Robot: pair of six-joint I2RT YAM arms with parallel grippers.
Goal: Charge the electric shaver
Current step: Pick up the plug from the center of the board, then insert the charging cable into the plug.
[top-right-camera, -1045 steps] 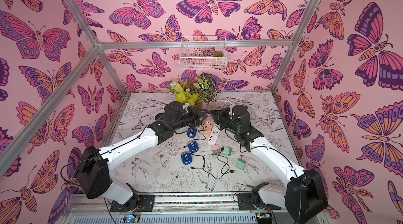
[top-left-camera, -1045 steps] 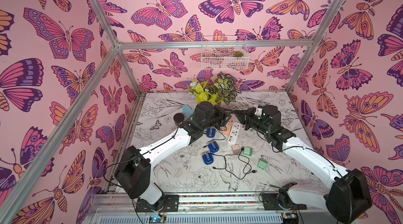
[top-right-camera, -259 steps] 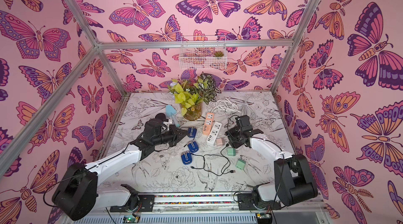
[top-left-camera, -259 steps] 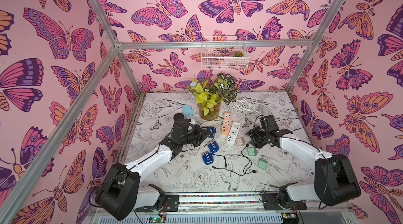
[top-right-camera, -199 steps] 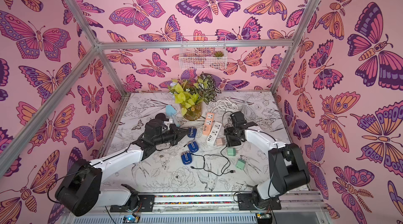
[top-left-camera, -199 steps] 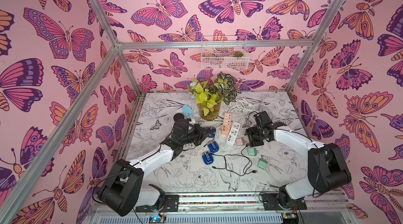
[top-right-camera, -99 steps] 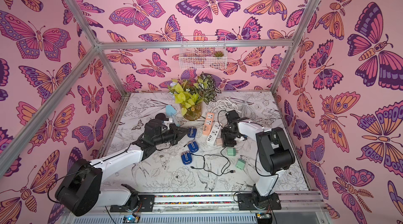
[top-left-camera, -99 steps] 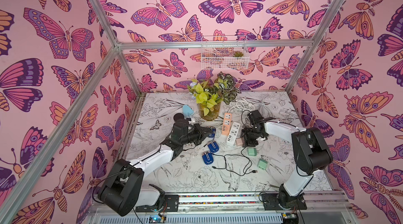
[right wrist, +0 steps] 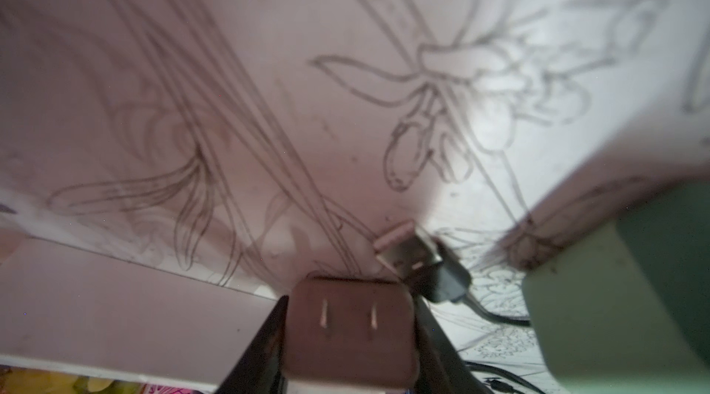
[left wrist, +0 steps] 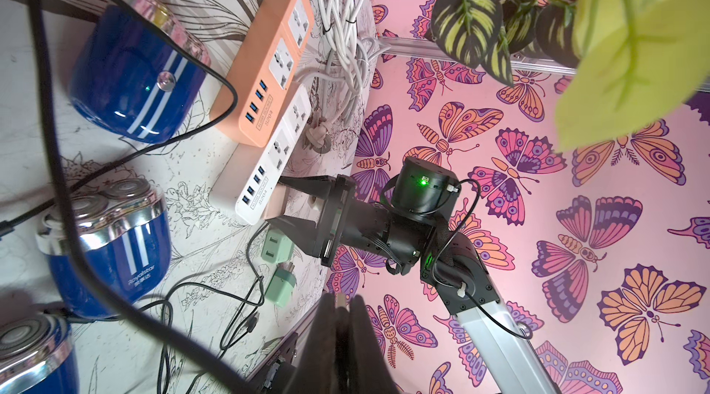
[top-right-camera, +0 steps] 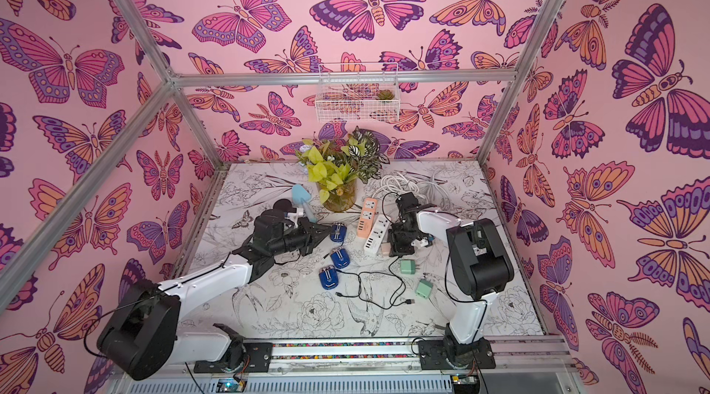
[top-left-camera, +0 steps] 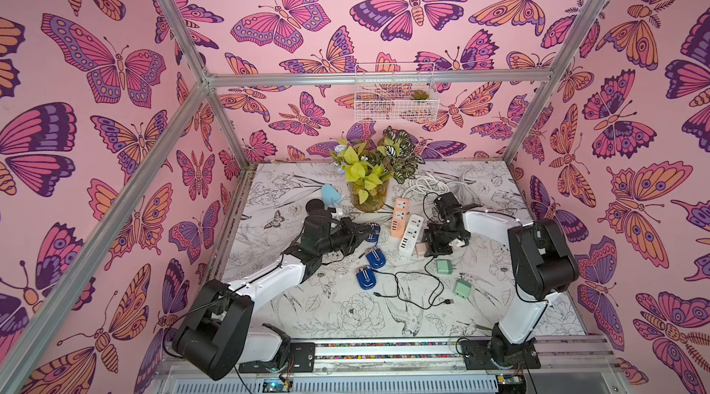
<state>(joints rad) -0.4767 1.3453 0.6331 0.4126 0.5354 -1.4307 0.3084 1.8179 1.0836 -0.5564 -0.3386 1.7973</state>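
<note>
The right gripper (left wrist: 282, 204) is straddling a pink charger (right wrist: 347, 330) on the flower-printed table (top-left-camera: 345, 319), its jaws sitting against the block's two flat sides with the twin prongs showing between them. How firm the squeeze is cannot be told. The charger is lying right at the end of the white power strip (top-left-camera: 411, 232), and a loose metal cable plug (right wrist: 407, 254) is resting just beside it.

Across the table, the left gripper (left wrist: 341, 307) is raised well clear of the surface with its fingers pressed together, apparently pinching the small metal tip of a black cable (left wrist: 50, 142). The shaver (top-left-camera: 372, 234) is lying just beside that gripper's tips, close to the orange power strip, and a small green light is glowing on its face.

The step in hand appears to be picking up the charger. Doing it well likely means keeping the grip square on the flat sides, leaving the prongs and the port end free. Lifting straight up should avoid nudging the strip or snagging the loose plug. After that, the port should be turned toward the left arm's cable end.
</note>
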